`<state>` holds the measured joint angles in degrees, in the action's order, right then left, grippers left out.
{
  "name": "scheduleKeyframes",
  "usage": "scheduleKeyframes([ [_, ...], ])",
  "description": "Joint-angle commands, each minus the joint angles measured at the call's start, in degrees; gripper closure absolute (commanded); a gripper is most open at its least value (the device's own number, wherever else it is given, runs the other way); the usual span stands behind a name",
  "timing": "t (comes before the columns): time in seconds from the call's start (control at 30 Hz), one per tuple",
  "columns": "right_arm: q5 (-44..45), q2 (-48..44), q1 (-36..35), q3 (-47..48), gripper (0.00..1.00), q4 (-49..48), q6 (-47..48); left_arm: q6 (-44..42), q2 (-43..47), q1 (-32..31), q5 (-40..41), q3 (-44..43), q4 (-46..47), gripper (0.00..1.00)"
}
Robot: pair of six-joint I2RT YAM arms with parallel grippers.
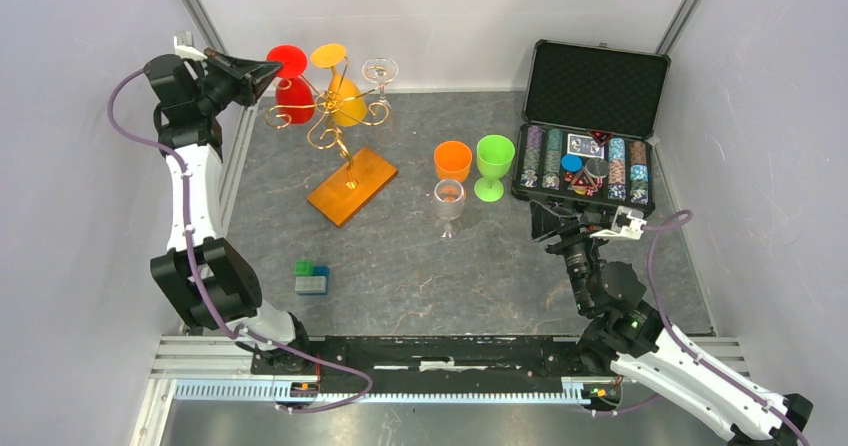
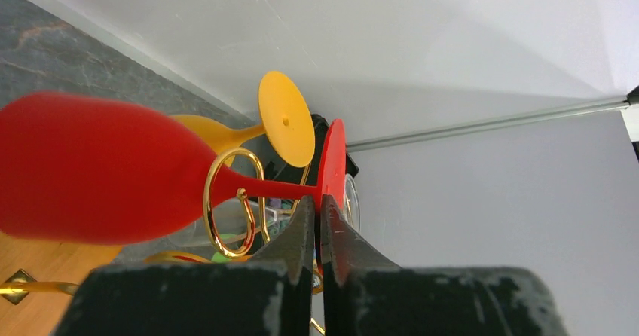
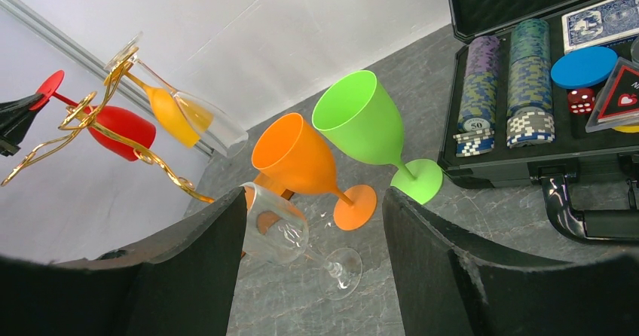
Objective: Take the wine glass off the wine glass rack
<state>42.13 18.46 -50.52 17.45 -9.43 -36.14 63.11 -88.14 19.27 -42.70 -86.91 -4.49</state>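
Note:
The gold wire rack stands on its orange base at the back left. A red wine glass, a yellow one and a clear one hang upside down from its scroll arms. My left gripper is raised beside the rack. In the left wrist view it is shut on the rim of the red glass's foot, and the stem still passes through a gold scroll. My right gripper is open and empty in front of the case; in its wrist view it faces the standing glasses.
An orange glass, a green glass and a clear glass stand upright mid-table. An open black poker chip case sits at the back right. Green and blue blocks lie near the front left.

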Motion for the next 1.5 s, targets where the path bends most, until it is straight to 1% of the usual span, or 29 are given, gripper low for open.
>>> scheduleKeyframes([
  [0.0, 0.5, 0.65, -0.23, 1.04, 0.29, -1.6, -0.22, 2.61, 0.03, -0.33, -7.46, 0.25, 2.66, 0.98],
  [0.13, 0.32, 0.92, -0.2, 0.95, 0.29, -1.93, -0.33, 1.42, 0.99, -0.29, -8.12, 0.38, 0.16, 0.98],
  [0.27, 0.18, 1.01, -0.26, 1.03, 0.29, -2.02, -0.4, -1.02, 3.28, -0.19, -6.0, 0.41, -4.13, 0.98],
  [0.33, 0.24, 0.68, -0.19, 1.05, 0.29, -1.95, -0.25, -3.39, 4.71, -0.17, -3.98, 0.16, -8.08, 0.98],
  [0.43, 0.53, 0.38, -0.2, 0.98, 0.29, -1.99, 0.04, -6.64, 6.81, -0.06, -0.05, -0.41, -13.62, 0.98],
  [0.6, 0.37, 0.2, -0.19, 1.07, 0.29, -1.99, 0.11, -12.23, 10.28, 0.19, 9.08, -2.99, -22.95, 0.98],
  [0.73, 0.11, 0.05, -0.18, 0.94, 0.28, -1.96, -0.04, -15.56, 12.28, 0.33, 16.11, -5.71, -28.43, 0.98],
  [0.93, -0.78, 0.0, -0.2, 1.05, 0.21, -1.99, 0.19, -18.27, 15.38, 0.29, 23.33, -7.92, -33.35, 0.98],
  [1.03, -4.23, 0.85, -0.19, 1.93, 0.16, -2.52, 2.56, -19.92, 17.37, 0.33, 25.95, -11.07, -35.89, 0.98],
  [1.1, -6.31, 1.9, -0.19, 3.01, 0.13, -2.68, 3.6, -21.17, 18.35, 0.33, 25.32, -14.22, -37.33, 0.98],
  [1.13, -7.44, 2.47, -0.2, 3.66, 0.11, -2.6, 4.3, -22.07, 18.6, 0.32, 23.74, -15.97, -38.0, 0.98],
  [1.17, -8.39, 3.03, -0.19, 4.22, 0.08, -2.54, 4.85, -22.75, 18.57, 0.33, 21.95, -18.12, -38.57, 0.98],
  [1.27, -10.3, 4.58, -0.2, 5.6, 0.04, -2.35, 5.49, -22.82, 18.03, 0.27, 14.14, -23.45, -39.31, 0.98],
  [1.33, -11.92, 5.45, -0.24, 6.0, 0.02, -2.74, 5.48, -20.63, 17.94, 0.23, 8.28, -24.61, -37.14, 0.98],
  [1.47, -15.21, 7.61, -0.17, 6.6, 0.02, -3.56, 5.3, -13.31, 20.12, -1.29, 1.76, -22.48, -27.99, 0.98],
])
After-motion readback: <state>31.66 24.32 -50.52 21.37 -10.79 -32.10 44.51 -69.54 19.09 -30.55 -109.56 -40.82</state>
